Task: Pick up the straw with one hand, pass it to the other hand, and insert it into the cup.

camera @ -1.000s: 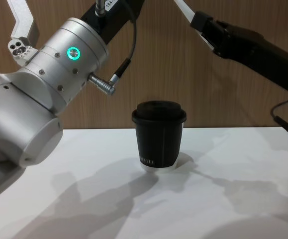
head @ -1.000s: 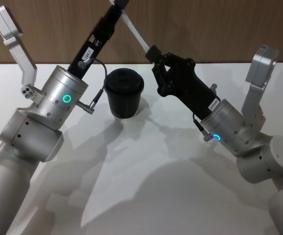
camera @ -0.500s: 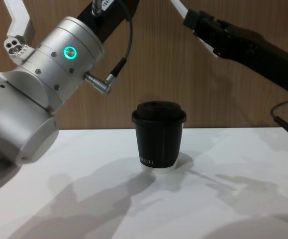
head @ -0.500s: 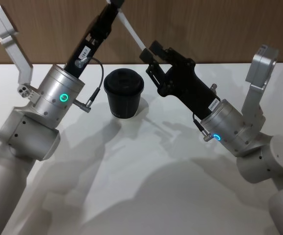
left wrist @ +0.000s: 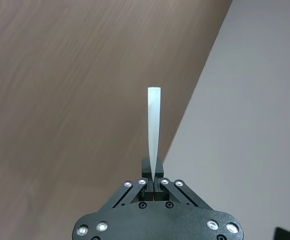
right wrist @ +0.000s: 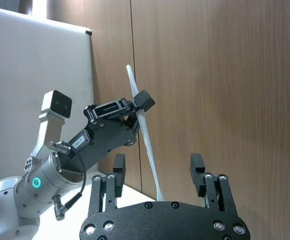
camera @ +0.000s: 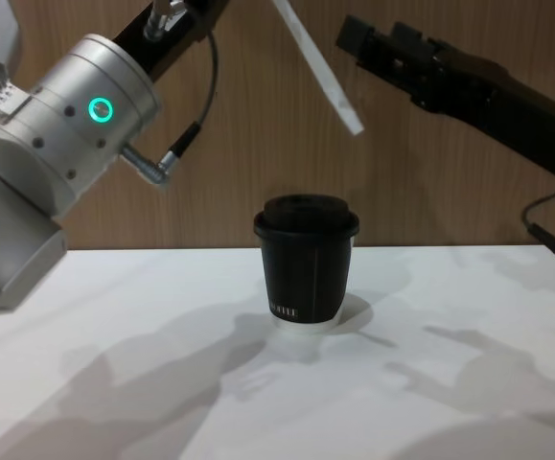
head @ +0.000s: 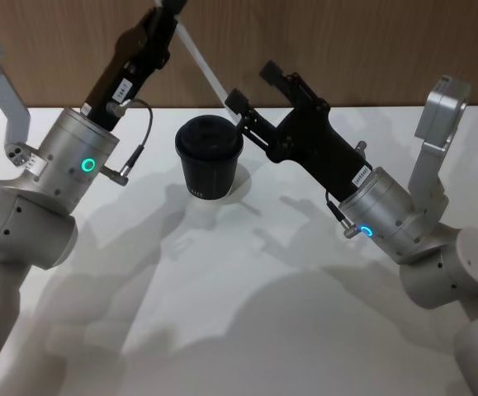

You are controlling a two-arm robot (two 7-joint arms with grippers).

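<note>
My left gripper (left wrist: 154,182) is shut on the upper end of the thin white straw (left wrist: 154,125), high near the wooden wall (head: 346,41). The straw (head: 210,74) slants down toward my right gripper (head: 252,85), which is open. In the right wrist view the straw (right wrist: 143,135) passes through the gap of the right gripper (right wrist: 158,167) without being pinched, and the left gripper (right wrist: 134,107) holds it farther off. The black lidded cup (head: 210,157) stands upright on the white table (head: 247,289). In the chest view the straw's (camera: 320,72) free end hangs above the cup (camera: 306,268), slightly to its right.
Both silver arm bodies flank the cup, the left one (head: 65,161) and the right one (head: 387,214). A thin dark cable with a metal plug (camera: 162,158) hangs off the left forearm. The wooden wall rises just behind the table's far edge.
My right gripper has opened and let go of the straw. My left arm has swung left, carrying the straw with it.
</note>
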